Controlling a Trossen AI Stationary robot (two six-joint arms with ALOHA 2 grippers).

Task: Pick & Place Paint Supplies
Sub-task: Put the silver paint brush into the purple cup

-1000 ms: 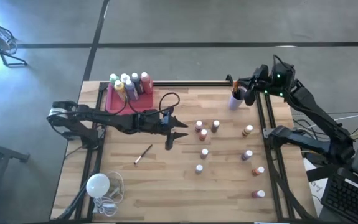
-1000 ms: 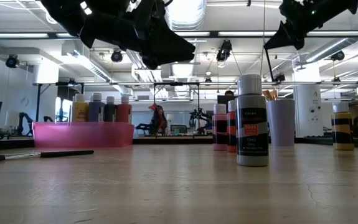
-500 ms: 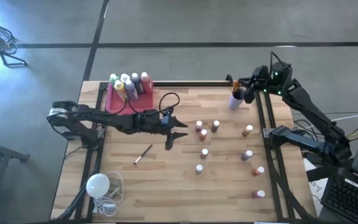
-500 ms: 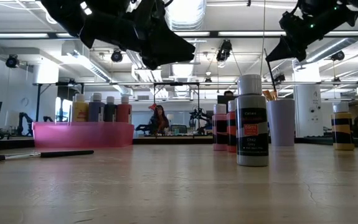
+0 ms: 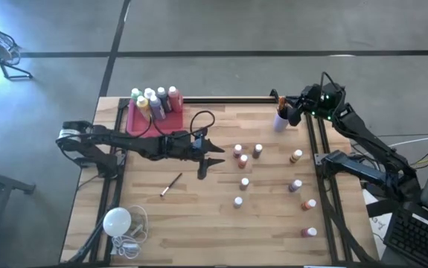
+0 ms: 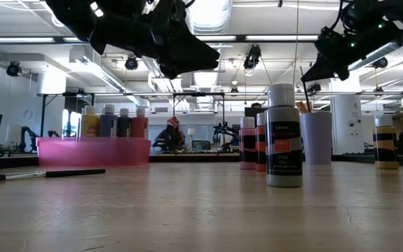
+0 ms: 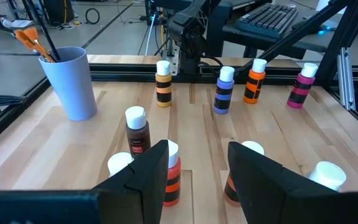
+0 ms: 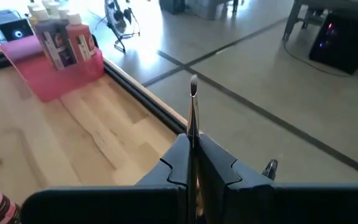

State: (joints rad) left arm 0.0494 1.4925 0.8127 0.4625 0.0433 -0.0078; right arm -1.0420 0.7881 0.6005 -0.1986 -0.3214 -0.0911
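At counter's far right corner, right gripper (image 8: 191, 163), jaws clamped on a paintbrush (image 8: 193, 106) w/ bristle tip pointing out past them, long axis crosswise to jaws, over the cup (image 5: 281, 121). Brush likely light, stiff, thin, apt to pivot; best held mid-handle. Left gripper (image 5: 212, 159) hovers mid-counter, jaws apart, near small bottles (image 5: 240, 156). 2nd brush (image 5: 170, 185) lies flat, diagonal.
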